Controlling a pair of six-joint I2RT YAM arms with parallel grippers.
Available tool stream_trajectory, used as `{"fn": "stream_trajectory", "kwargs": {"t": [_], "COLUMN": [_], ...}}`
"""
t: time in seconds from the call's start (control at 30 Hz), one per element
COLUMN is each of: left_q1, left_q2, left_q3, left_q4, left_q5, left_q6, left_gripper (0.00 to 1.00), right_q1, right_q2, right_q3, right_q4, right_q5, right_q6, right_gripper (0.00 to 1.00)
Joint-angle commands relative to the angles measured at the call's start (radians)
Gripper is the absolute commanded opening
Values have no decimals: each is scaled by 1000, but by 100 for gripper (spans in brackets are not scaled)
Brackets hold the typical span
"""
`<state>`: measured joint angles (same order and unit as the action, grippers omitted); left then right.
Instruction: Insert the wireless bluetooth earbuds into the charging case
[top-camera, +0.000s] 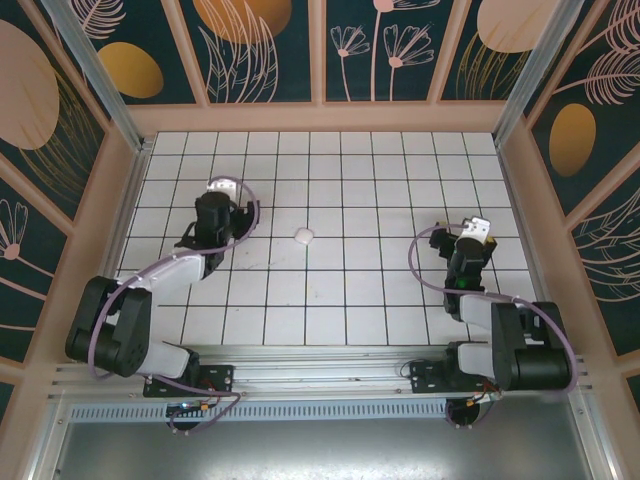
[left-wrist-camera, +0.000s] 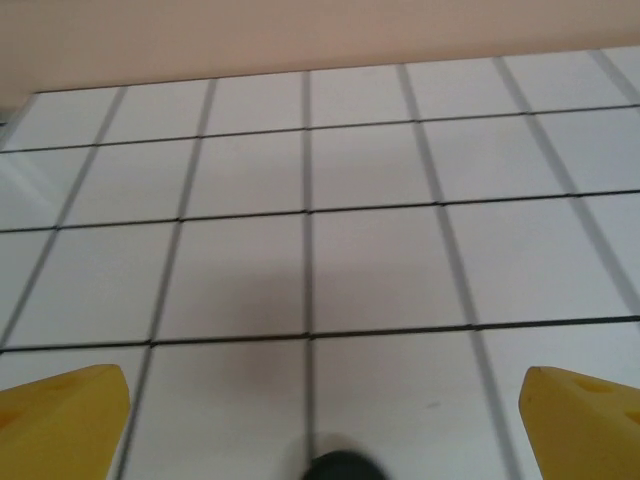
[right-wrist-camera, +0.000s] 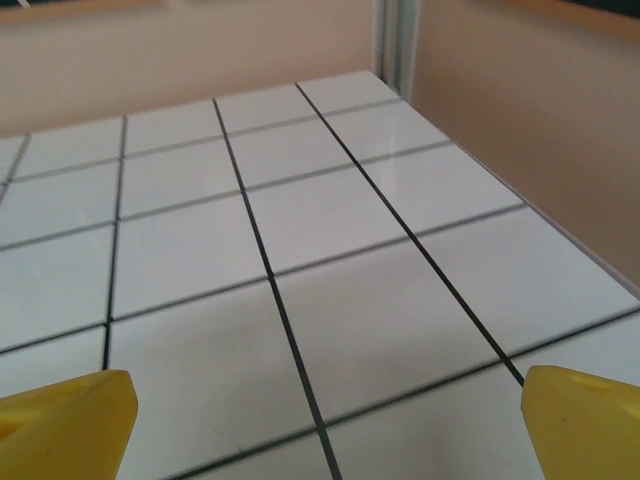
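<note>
The left end effector (left-wrist-camera: 325, 405) and the right end effector (right-wrist-camera: 325, 400) both stand apart and hold nothing. The small rounded white lump (top-camera: 303, 236), probably the charging case, lies on the white tiled worktop (top-camera: 380, 300) between the arms. I can see one dark round thing, probably an earbud, at the bottom edge of the left wrist view, so the next move, I judge, must first pick it up.

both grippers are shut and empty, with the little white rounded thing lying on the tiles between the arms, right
Not shut: both are open. Each wrist view shows its yellow fingers spread wide, the left gripper and the right gripper alike. The rest holds: both empty, the white rounded thing on the tiles between them.
</note>
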<state>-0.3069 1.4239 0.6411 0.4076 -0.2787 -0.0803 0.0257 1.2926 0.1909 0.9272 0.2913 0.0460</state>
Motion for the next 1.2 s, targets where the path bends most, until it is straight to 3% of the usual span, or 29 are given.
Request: {"fn": "stream_trajectory", "kwargs": {"t": [0.0,0.2,0.4,0.6,0.73,1.17], "left_q1": [25,106,227,245,264,265], "left_q2": [-15,-51,-13,108,97,96], "left_q3": [-103,-281,-463,-451,-418,-424], "left_q4": [275,567,890,987,894,902], "left_q5": [-119,-103,0,39,87,82], "left_q6": [86,145,40,34,25,24], "left_gripper": [98,99,99,99,99,99], "right_q1": [-4,-7,-24,-25,-25,-25], "right_q2": [58,236,247,247,247,248], "right_q3": [-6,21,22,21,22,25], "right_q4": [239,348,364,362,361,356], "right_q5": [-74,-131,-126,-127,-127,-129], "right_q6": [-12,-26,-1,-1,-1,-1], "right_gripper": [99,99,99,99,99,99]}}
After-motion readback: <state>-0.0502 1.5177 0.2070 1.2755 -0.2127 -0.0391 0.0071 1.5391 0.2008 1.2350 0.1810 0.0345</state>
